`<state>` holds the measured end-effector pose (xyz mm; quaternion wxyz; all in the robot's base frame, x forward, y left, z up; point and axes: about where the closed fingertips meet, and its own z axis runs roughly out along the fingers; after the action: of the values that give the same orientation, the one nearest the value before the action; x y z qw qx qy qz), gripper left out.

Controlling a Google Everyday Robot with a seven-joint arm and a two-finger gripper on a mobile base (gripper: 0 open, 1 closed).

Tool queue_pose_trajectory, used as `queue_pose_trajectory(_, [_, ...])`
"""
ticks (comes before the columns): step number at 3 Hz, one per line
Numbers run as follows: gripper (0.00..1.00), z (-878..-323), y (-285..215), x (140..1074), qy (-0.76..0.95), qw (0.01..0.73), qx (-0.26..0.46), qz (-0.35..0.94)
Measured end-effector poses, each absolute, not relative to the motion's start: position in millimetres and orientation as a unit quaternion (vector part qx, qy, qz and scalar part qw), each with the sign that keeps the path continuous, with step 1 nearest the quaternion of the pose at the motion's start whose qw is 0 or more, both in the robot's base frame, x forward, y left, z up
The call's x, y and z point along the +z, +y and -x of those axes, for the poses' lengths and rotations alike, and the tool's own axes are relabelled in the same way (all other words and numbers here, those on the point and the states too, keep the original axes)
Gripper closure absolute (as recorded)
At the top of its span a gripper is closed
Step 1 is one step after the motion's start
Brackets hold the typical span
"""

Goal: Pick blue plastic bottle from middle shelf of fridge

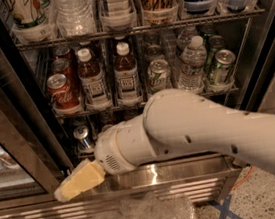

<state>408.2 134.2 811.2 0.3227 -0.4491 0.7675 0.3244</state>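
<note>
Blue plastic bottle, white-capped, upright on middle shelf of fridge. Gripper low at fridge's base.

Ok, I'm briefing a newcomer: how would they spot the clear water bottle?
In the fridge, find the middle shelf, above the hand hanging at lower left. On its right half, the water bottle stands between green cans: taller, clear and ribbed, with a white cap.
</note>
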Motion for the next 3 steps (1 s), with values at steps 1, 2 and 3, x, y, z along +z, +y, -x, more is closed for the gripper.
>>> queue_pose_trajectory(1, [0.00,-408,153,803,0.789,0.331,0.344,0.387])
queue_pose_trajectory(2, [0.00,-410,167,799,0.800,0.319,0.380,0.338])
queue_pose_trajectory(3, [0.00,-410,167,799,0.800,0.319,0.380,0.338])
